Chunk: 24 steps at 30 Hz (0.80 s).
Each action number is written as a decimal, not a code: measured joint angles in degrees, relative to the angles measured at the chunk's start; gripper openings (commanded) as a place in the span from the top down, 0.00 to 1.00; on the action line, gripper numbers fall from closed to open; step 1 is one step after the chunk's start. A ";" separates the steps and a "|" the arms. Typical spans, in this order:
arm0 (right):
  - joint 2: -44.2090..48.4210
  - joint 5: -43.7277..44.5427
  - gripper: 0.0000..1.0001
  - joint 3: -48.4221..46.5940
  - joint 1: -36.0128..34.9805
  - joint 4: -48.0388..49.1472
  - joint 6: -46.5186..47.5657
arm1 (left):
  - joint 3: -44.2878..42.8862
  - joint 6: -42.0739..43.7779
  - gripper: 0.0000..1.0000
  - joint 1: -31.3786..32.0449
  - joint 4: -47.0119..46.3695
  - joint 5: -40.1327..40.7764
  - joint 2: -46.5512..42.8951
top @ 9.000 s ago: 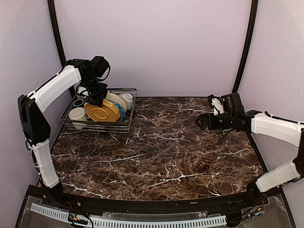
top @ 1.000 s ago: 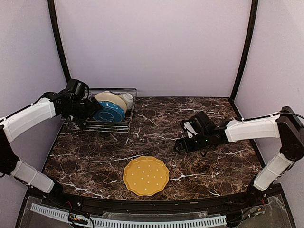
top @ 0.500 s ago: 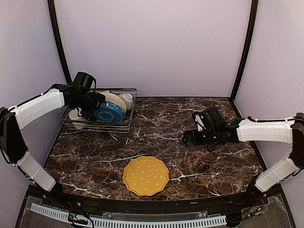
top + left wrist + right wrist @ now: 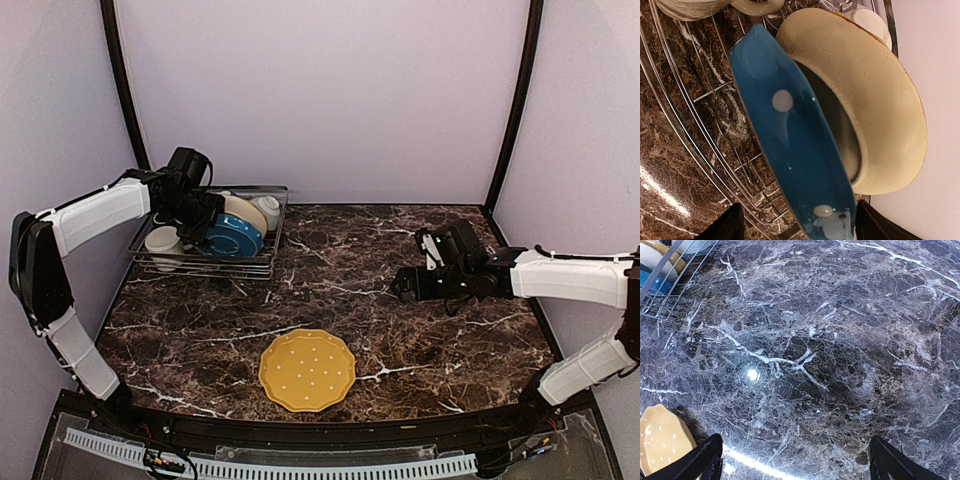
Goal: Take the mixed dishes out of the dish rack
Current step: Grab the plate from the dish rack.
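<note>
The dish rack [image 4: 205,266] stands at the table's back left, its wires [image 4: 700,100] running under the dishes. In it a blue dotted plate [image 4: 234,238] [image 4: 790,130] stands on edge, leaning against a cream plate [image 4: 248,211] [image 4: 875,110]. My left gripper [image 4: 207,230] [image 4: 800,225] is open, one finger on each side of the blue plate's rim. A cream mug [image 4: 163,240] [image 4: 700,7] and a white bowl [image 4: 268,210] also sit in the rack. A yellow plate [image 4: 307,370] [image 4: 660,440] lies flat near the front. My right gripper [image 4: 402,284] [image 4: 795,460] is open over bare marble.
The rack sits close to the left wall and a dark corner post [image 4: 122,80]. The marble top [image 4: 400,340] stretches between the rack, the yellow plate and the right arm. A curved black rail [image 4: 330,430] bounds the front edge.
My left gripper has slid in over the blue plate's rim and its jaws have begun to close. The right arm has drawn back to the right. The yellow plate, earlier in the rack, lies on the table.
</note>
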<state>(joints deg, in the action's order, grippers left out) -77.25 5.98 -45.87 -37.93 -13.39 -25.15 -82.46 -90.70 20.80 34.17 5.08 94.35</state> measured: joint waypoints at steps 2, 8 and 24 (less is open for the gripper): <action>-0.11 -0.28 0.01 0.15 0.00 -0.07 -0.02 | -0.04 -0.96 0.31 0.00 0.00 -0.13 1.05; -0.87 -1.88 0.01 0.15 0.00 0.07 -0.33 | -3.34 -2.58 0.33 0.00 0.26 0.13 4.31; -0.90 -4.26 0.01 1.49 0.00 1.88 -1.38 | -11.54 -4.28 0.57 0.00 6.91 1.99 9.40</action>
<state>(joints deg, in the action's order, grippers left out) -78.15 1.72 -44.38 -37.93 -11.51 -26.52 -94.00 -94.98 20.80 41.08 7.07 103.74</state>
